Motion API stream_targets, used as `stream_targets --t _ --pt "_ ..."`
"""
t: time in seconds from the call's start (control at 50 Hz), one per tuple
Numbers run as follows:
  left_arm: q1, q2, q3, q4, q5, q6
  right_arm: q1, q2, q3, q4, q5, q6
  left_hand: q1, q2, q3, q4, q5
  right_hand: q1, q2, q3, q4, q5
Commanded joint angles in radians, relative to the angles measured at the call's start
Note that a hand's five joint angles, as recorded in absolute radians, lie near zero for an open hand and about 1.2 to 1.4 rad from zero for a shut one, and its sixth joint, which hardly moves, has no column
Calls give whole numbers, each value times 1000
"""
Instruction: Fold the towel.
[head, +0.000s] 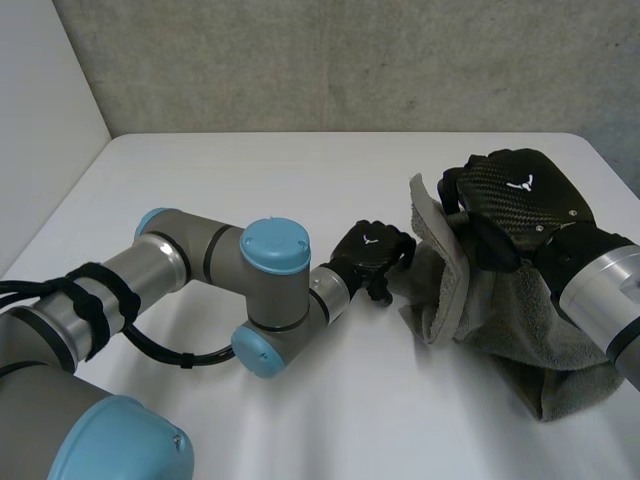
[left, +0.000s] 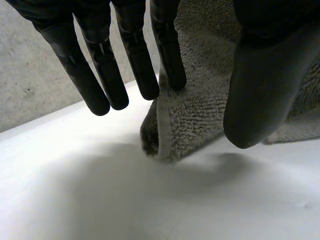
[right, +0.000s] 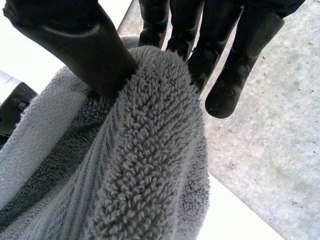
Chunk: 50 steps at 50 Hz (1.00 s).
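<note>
The grey towel (head: 500, 320) lies bunched at the table's right side, and one of its edges is lifted. My right hand (head: 520, 195) is above it, shut on a raised fold. In the right wrist view the thumb (right: 75, 35) and the fingers pinch that thick fold of towel (right: 145, 165) between them. My left hand (head: 368, 255) sits low at the towel's left edge. In the left wrist view its fingers (left: 100, 65) are straight and apart from the thumb. A folded corner of the towel (left: 195, 115) rests on the table at the fingertips, ungripped.
The white table (head: 300, 180) stretches bare to the left and behind the towel. A concrete wall stands behind its far edge. My left arm lies across the table's front left. The towel's right end reaches close to the table's right edge.
</note>
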Motion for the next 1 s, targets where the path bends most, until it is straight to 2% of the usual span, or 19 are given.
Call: stream_targets --t 0.02,0.3,0.46,0.62,0.8,1.0 --pt "-3 -2 -2 0 -27 89 0 0 2 0 -2 0 -89 -93 -91 -91 -261 59 59 55 43 66" --pt "-17 -2 -2 9 -33 117 0 0 6 0 -2 0 -57 -60 -59 -59 -228 59 59 55 43 66" --pt "-35 -10 -3 20 -34 211 2 0 6 0 -9 -3 13 10 11 11 -158 59 59 55 43 66" --pt "-40 -10 -3 43 -34 220 0 0 11 1 -15 -3 142 139 140 140 -29 59 59 55 43 66" --pt "-40 -11 -2 52 -34 226 0 0 13 2 -15 -5 169 166 167 167 -2 59 59 55 43 66" --pt "-40 -24 1 52 -40 327 2 -2 17 2 -15 -6 210 207 208 208 39 59 59 55 43 66"
